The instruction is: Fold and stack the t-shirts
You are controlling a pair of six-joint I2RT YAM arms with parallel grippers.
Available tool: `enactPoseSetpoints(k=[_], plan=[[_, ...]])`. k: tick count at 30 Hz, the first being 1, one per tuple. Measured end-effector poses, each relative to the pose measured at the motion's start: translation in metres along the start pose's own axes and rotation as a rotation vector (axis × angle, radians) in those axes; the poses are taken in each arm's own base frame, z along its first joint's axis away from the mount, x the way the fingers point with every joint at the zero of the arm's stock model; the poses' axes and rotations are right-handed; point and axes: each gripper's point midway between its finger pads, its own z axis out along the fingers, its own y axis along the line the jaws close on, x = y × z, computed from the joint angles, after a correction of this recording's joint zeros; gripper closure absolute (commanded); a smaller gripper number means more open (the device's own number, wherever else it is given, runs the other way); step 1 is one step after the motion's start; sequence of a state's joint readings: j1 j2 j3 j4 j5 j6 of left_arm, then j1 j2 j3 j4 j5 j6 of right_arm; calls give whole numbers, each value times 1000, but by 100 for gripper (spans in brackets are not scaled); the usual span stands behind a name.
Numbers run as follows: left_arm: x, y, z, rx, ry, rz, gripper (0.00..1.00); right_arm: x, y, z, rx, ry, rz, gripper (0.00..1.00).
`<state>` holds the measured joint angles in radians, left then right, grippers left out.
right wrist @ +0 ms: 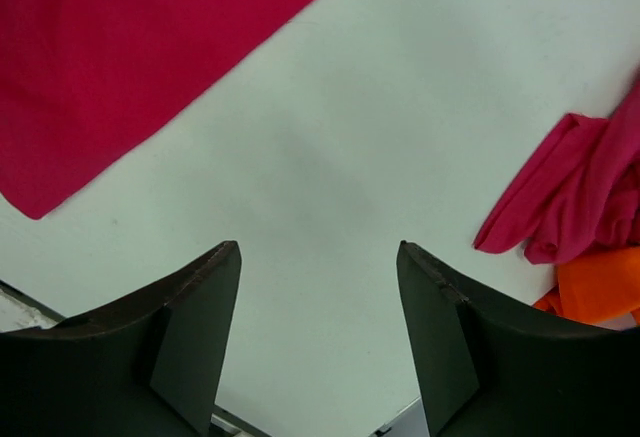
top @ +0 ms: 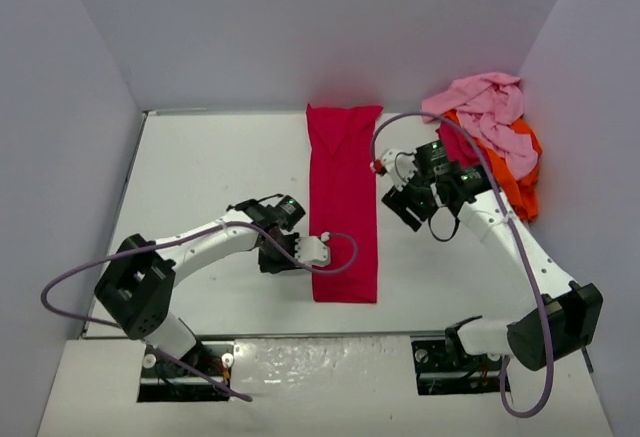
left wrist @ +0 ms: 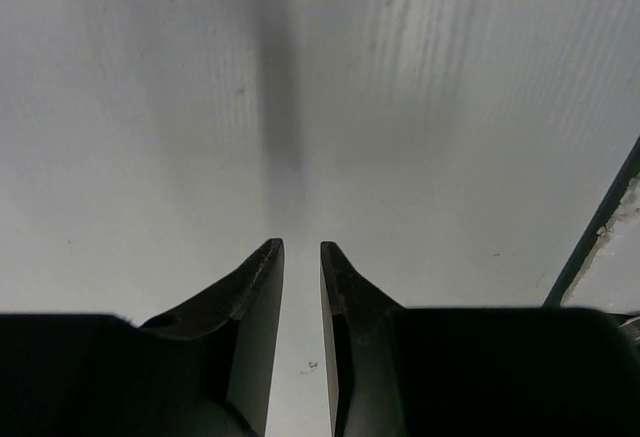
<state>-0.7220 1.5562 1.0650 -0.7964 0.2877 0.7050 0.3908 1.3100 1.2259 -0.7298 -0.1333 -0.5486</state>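
Observation:
The crimson-red t-shirt (top: 343, 202) lies flat as a long narrow strip down the middle of the table; one corner of it shows in the right wrist view (right wrist: 120, 67). My left gripper (top: 312, 250) sits low at the strip's near left edge. Its jaws (left wrist: 302, 247) stand a narrow gap apart over bare table, holding nothing. My right gripper (top: 400, 190) hovers just right of the strip, open wide (right wrist: 320, 249) and empty. The light pink t-shirt (top: 490, 107), orange t-shirt (top: 522, 182) and dark magenta t-shirt (right wrist: 580, 187) lie heaped at the back right.
Grey walls close in the white table (top: 210, 172) on the left, back and right. The table's near edge (left wrist: 595, 227) runs well away from my left gripper. Purple cables loop from both arms.

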Motion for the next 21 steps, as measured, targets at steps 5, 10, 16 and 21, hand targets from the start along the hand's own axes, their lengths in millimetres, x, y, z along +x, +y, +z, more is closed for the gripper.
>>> enactPoseSetpoints(k=[5, 10, 16, 21], plan=[[-43, -8, 11, -102, 46, 211, 79, -3, -11, -19, 25, -73, 72, 35], [-85, -2, 17, -193, 40, 301, 79, -4, -40, -31, 92, -114, 175, 35], [-123, 7, 10, -251, -10, 311, 79, -6, -68, -47, 177, -167, 250, 34], [-143, 8, -3, -256, -61, 294, 78, -2, -79, -52, 218, -179, 282, 33]])
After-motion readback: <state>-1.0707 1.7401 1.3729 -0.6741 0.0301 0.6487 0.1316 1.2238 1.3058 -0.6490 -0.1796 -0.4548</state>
